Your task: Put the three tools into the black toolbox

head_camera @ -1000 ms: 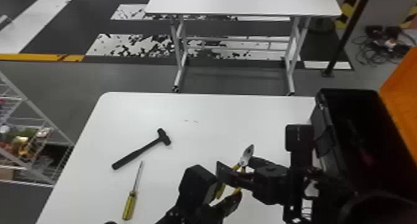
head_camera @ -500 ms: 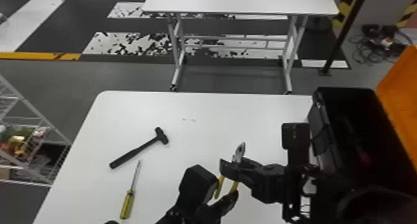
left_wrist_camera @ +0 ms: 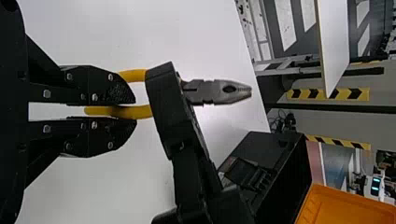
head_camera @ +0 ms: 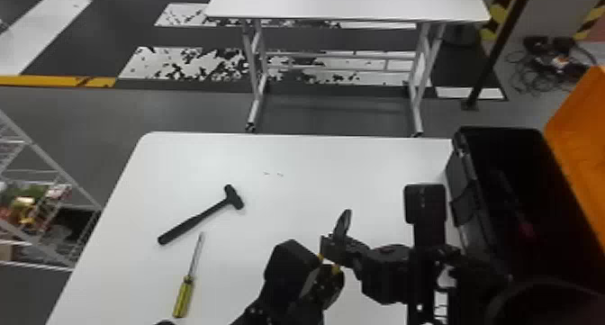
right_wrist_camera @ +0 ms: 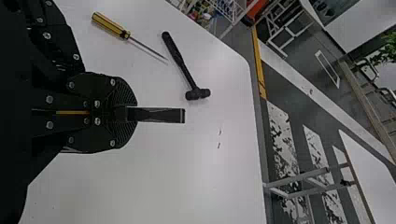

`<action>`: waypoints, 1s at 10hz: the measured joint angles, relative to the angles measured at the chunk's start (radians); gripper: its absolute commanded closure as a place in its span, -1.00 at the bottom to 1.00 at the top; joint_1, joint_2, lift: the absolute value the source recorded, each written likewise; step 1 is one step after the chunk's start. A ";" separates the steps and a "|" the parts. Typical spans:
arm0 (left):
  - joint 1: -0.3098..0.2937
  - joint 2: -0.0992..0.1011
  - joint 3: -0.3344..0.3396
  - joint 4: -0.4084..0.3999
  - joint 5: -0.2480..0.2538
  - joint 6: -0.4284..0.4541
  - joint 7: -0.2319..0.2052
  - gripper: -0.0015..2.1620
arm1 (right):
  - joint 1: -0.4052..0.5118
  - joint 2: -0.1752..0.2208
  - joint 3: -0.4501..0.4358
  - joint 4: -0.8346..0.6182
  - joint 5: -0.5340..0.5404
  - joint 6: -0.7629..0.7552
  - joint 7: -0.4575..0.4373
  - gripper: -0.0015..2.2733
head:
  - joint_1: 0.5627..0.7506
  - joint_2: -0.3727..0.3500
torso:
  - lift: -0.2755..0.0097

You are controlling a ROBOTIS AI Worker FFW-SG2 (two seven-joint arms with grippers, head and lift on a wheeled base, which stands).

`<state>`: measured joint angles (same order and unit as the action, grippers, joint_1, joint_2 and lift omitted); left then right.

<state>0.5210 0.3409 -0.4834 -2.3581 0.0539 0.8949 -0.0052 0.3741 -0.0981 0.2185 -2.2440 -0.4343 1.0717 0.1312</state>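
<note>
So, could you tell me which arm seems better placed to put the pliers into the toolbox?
I'd say right: the right end effector is shut on the pliers and nearer the toolbox. The left end effector, closed around one yellow handle, is farther away.

Black hammer (head_camera: 193, 221), yellow-handled screwdriver (head_camera: 182, 297) flat on table (head_camera: 337, 166); pliers (left_wrist_camera: 215, 92) gripped in fingers (left_wrist_camera: 161, 88); black toolbox (head_camera: 470, 202) open.

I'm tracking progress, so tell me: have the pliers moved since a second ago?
Yes. In the head view, the pliers have shifted a little left, farther from the black toolbox.
</note>
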 measured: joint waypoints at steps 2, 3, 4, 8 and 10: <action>0.000 0.003 -0.001 0.003 -0.004 0.000 0.009 0.23 | 0.033 -0.007 0.015 -0.067 0.064 -0.012 -0.029 0.97 | 0.41 0.14 | 0.57; 0.000 0.004 -0.001 0.003 -0.005 0.000 0.009 0.00 | 0.047 -0.011 0.017 -0.089 0.083 -0.024 -0.038 0.97 | 0.41 0.12 | 0.57; 0.003 0.008 0.001 0.005 -0.006 0.002 0.036 -0.90 | 0.062 -0.013 0.014 -0.115 0.102 -0.050 -0.055 0.97 | 0.41 0.10 | 0.57; 0.037 0.024 0.070 0.005 0.020 -0.004 0.044 -0.99 | 0.133 -0.102 0.027 -0.303 0.296 -0.087 -0.186 0.97 | 0.41 -0.09 | 0.57; 0.072 0.024 0.146 0.009 0.050 -0.020 0.046 -0.99 | 0.152 -0.153 0.019 -0.356 0.356 -0.109 -0.237 0.97 | 0.41 -0.10 | 0.57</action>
<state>0.5928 0.3650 -0.3371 -2.3492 0.1041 0.8747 0.0412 0.5262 -0.2516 0.2373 -2.5997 -0.0788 0.9623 -0.1062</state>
